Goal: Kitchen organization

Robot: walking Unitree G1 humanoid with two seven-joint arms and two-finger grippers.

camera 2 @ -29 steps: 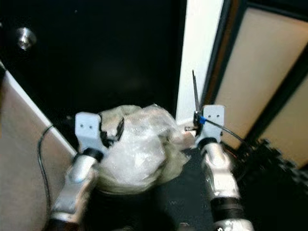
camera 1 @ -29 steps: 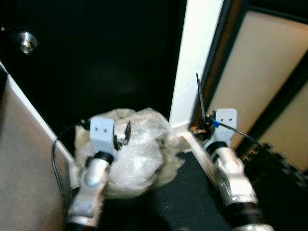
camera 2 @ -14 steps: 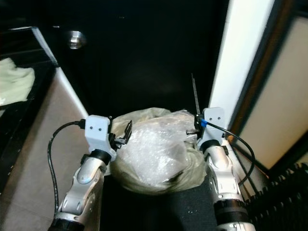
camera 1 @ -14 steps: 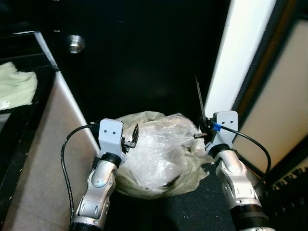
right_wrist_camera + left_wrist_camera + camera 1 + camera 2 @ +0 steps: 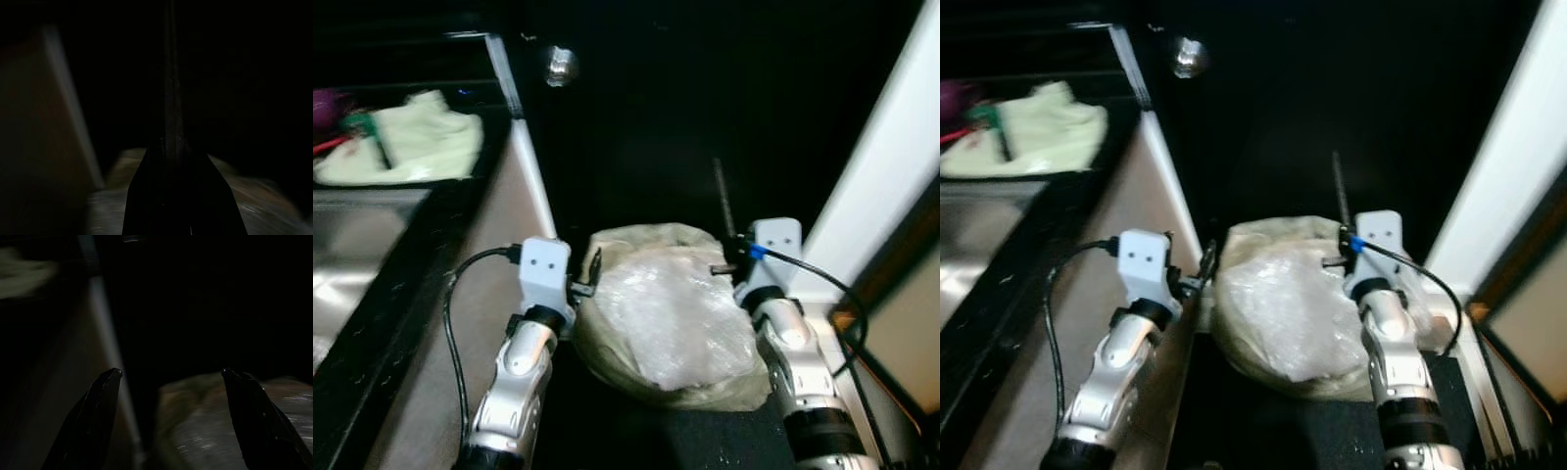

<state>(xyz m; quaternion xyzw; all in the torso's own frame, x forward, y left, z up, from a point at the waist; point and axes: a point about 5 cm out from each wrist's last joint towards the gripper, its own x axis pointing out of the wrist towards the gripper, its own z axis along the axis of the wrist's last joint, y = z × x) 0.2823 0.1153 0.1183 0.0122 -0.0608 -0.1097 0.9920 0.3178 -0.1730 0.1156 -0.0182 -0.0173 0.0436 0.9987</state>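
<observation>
the left gripper (image 5: 168,377), fingers spread apart, and the right gripper (image 5: 1337,211), fingers pressed together, flank a full plastic bag (image 5: 671,318) on the dark floor. a black door (image 5: 705,108) with a round knob (image 5: 559,65) blocks the way; a pale cloth (image 5: 426,142) lies on the counter (image 5: 460,323) to the left.

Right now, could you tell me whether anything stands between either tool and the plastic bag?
Nothing visible does. The plastic bag sits between the two arms, with the left tool open beside its left edge and the right tool shut beside its right edge. A dark door stands behind it.
</observation>
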